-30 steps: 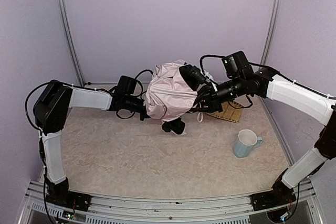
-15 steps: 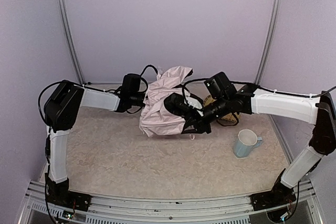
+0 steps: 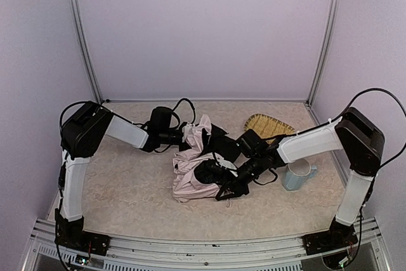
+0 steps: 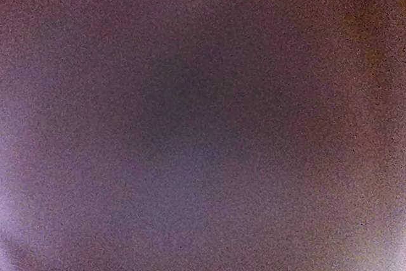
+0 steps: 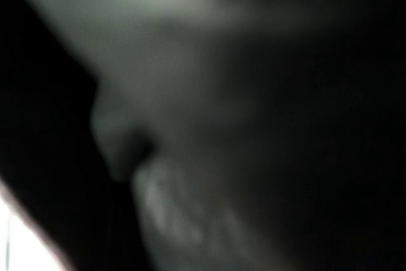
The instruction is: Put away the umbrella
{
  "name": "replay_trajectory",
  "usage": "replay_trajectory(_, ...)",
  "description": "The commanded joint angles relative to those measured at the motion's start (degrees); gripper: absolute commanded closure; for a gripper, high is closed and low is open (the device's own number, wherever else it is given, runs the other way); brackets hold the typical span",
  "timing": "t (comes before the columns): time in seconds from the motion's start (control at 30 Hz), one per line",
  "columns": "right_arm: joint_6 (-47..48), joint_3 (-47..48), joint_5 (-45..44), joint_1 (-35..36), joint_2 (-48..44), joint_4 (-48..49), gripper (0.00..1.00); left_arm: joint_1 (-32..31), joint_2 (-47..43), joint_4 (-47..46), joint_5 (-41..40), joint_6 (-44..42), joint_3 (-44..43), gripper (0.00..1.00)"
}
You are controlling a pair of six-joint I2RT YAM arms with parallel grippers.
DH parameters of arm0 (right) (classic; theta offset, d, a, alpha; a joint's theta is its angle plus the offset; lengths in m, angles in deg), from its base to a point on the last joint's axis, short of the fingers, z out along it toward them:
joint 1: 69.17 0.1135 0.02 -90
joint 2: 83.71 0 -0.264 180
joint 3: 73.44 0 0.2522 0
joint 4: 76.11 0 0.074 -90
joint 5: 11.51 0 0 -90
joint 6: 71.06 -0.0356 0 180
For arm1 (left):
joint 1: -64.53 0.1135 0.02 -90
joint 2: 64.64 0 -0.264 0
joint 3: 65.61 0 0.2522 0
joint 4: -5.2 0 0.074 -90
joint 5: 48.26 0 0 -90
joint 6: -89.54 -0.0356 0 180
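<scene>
Pink fabric lies crumpled on the table (image 3: 127, 191): the umbrella (image 3: 190, 181) is a heap stretching roughly far to near, its shaft hidden. We see the left gripper (image 3: 184, 136) buried in its far end and the right gripper (image 3: 221, 181) at its near end, but cloth blurs both wrist views, so we cannot tell how either pair of jaws stands. A tray (image 3: 269, 124) and a mug (image 3: 297, 174) sit to its right.
</scene>
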Motion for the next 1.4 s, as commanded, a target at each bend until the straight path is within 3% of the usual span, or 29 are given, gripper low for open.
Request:
replay_trajectory(0.0,-8.0,-3.5,9.6,-0.8,1.8,4.2,1.0,1.1,0.5,-12.9,-16.7,4.4,-0.4,0.76)
replay_trajectory(0.07,-11.2,-4.6,10.5,-1.3,2.6,5.2,1.0,2.0,2.1,-15.9,-28.2,9.3,-3.1,0.56)
replay_trajectory(0.13,-13.7,-5.5,10.6,-1.8,3.2,5.9,1.0,3.7,3.4,-14.5,-38.1,12.9,-7.2,0.51)
replay_trajectory(0.23,-16.6,-5.5,11.0,-2.8,4.3,5.2,1.0,6.6,1.2,-9.9,-44.6,17.9,-9.6,0.4)
replay_trajectory(0.3,-18.4,-5.1,11.7,-3.5,4.7,4.4,1.0,8.0,-3.8,-10.7,-47.4,20.0,-6.0,0.36)
replay_trajectory(0.37,-20.0,-4.6,13.4,-4.6,5.2,3.6,1.0,7.5,-12.0,-12.8,-49.0,20.2,3.5,0.37)
replay_trajectory(0.47,-22.1,-3.3,16.0,-6.0,6.5,1.6,1.0,3.4,-28.5,-10.1,-46.0,20.3,18.7,0.49)
replay_trajectory(0.53,-22.2,-1.9,17.2,-6.7,7.8,-0.8,1.0,-1.6,-38.2,-1.0,-39.1,19.6,25.7,0.62)
replay_trajectory(0.6,-20.9,0.0,18.5,-7.3,9.7,-4.0,1.0,-7.3,-44.3,8.2,-31.8,20.0,30.2,0.68)
replay_trajectory(0.67,-19.6,1.9,20.0,-7.6,11.4,-7.2,1.0,-13.1,-47.8,15.2,-26.8,20.1,33.8,0.65)
replay_trajectory(0.73,-18.6,3.3,21.5,-7.7,12.6,-9.2,1.0,-18.3,-49.9,19.2,-25.7,16.7,36.6,0.52)
replay_trajectory(0.8,-16.8,4.9,22.9,-7.7,14.1,-11.6,1.0,-21.5,-50.7,18.7,-25.7,11.6,39.5,0.37)
replay_trajectory(0.87,-14.7,6.8,23.8,-7.8,16.6,-14.5,1.0,-22.2,-49.7,17.8,-25.9,8.8,39.4,0.29)
replay_trajectory(1.03,-9.3,10.8,22.9,-7.8,21.4,-21.5,1.0,-20.4,-41.0,22.7,-22.1,2.2,31.6,0.2)
replay_trajectory(1.27,-8.8,12.6,23.1,-8.0,22.0,-21.9,1.0,-17.4,-27.8,27.4,-20.3,4.4,25.7,0.2)
replay_trajectory(1.37,-9.2,13.7,22.4,-8.0,21.8,-21.8,1.0,-16.7,-24.1,30.0,-19.7,6.9,23.3,0.28)
